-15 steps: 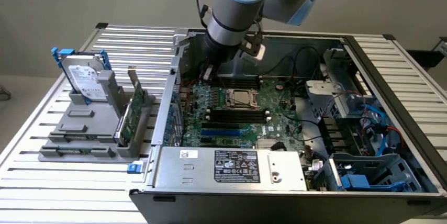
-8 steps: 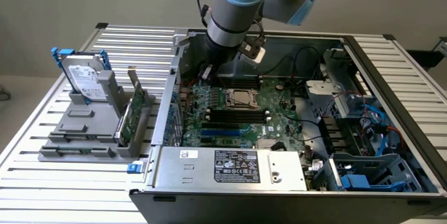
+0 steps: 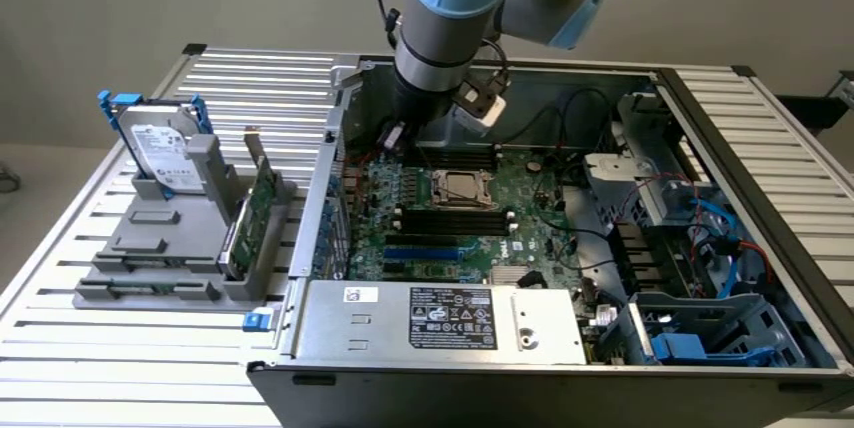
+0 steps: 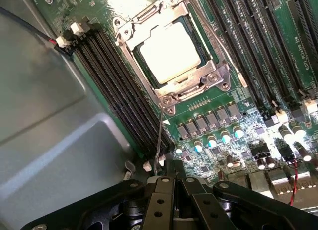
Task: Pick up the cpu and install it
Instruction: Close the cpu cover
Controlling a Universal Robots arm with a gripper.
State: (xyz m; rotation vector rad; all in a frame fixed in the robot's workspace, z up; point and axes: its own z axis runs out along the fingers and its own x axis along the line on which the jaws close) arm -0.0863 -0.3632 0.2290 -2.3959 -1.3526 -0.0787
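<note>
The cpu (image 4: 166, 51) lies flat in the motherboard socket, its silvery top showing through the closed metal socket frame (image 4: 198, 78). In the exterior view the cpu (image 3: 463, 189) sits mid-board inside the open computer case. My gripper (image 4: 168, 179) hangs just off one corner of the socket, over the board, with its black fingers shut and nothing seen between them. A thin metal socket lever (image 4: 159, 135) runs from that corner to the fingertips; I cannot tell if they touch. The arm (image 3: 434, 38) reaches down into the case at the back, on the exterior view's left.
Black memory slots (image 4: 119, 86) flank the socket on both sides. The grey case wall (image 4: 44, 115) rises close beside the gripper. A hard drive (image 3: 167, 158) stands in a grey rack outside the case, on the slatted table (image 3: 80, 348). The power supply (image 3: 441, 316) fills the left half of the case front.
</note>
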